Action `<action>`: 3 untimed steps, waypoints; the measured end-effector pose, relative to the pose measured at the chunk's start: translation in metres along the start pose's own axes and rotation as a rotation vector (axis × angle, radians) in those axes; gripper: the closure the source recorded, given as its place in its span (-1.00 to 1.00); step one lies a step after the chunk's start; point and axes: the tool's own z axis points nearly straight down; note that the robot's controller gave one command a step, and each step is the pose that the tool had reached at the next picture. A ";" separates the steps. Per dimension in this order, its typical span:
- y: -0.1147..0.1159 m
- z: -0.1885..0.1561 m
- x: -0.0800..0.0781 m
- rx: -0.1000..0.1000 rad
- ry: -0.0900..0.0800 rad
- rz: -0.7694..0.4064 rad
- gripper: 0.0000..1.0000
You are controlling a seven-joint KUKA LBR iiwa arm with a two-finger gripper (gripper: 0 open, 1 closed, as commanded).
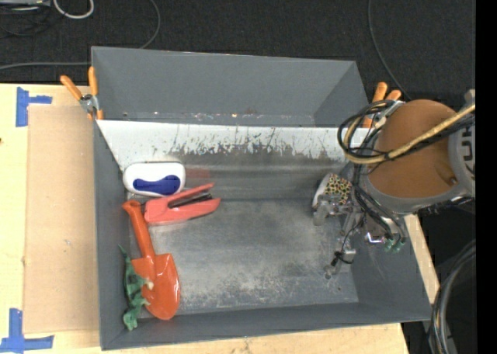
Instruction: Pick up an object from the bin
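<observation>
bin (264,255) centre open, orange shovel (154,271) along left

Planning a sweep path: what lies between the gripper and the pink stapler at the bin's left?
Nothing: the camera view shows bare grey bin floor between the gripper and the pink stapler. A leopard-spotted thing sits beside the gripper, off that line.

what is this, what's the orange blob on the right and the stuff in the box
One camera looks down into a grey metal bin. The orange-covered bulk with cables is a robot arm; its claw hangs low near the bin's right wall. Along the left lie a white and blue rounded plastic thing, a pink-red stapler, an orange plastic toy shovel and a small green plastic figure. A leopard-spotted thing sits beside the arm; whether the claw holds it, I cannot tell.
</observation>
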 end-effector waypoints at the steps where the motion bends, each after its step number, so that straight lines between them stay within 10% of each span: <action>1: 0.001 -0.004 -0.002 0.001 -0.008 -0.004 -1.00; 2: -0.041 0.080 -0.054 -0.008 0.004 -0.113 -1.00; 3: -0.061 0.044 -0.061 -0.017 -0.019 -0.052 -1.00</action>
